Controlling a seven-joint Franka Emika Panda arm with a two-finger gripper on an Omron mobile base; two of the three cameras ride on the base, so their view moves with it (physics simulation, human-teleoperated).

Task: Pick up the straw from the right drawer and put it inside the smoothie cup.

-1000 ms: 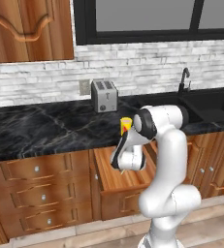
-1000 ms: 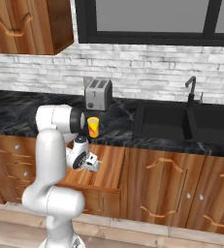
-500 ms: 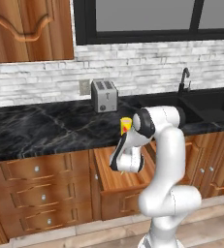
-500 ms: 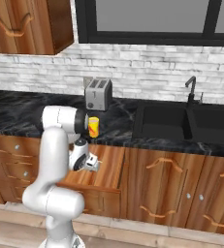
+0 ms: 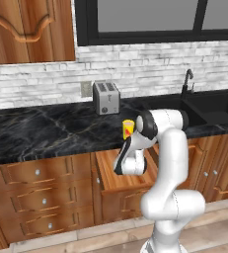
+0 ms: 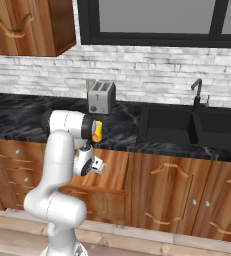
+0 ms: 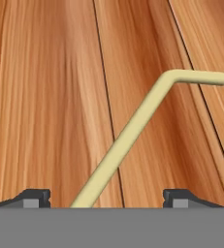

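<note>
Straw (image 7: 133, 131) lies diagonally on drawer floor (image 7: 45, 97), bent tip pointing right

Arm is rising from the base, folding over at the elbow and reaching down and forward, wrist pointing downward. Gripper (image 7: 106, 198) is sitting low, fingers (image 7: 33, 197) standing wide apart, one tip at each side of the hand view.

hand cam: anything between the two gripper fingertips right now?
Yes. In the hand view the straw runs up from between the fingertips across the right drawer floor, bending near its far end. Fingertips stand wide, neither touching it.
</note>
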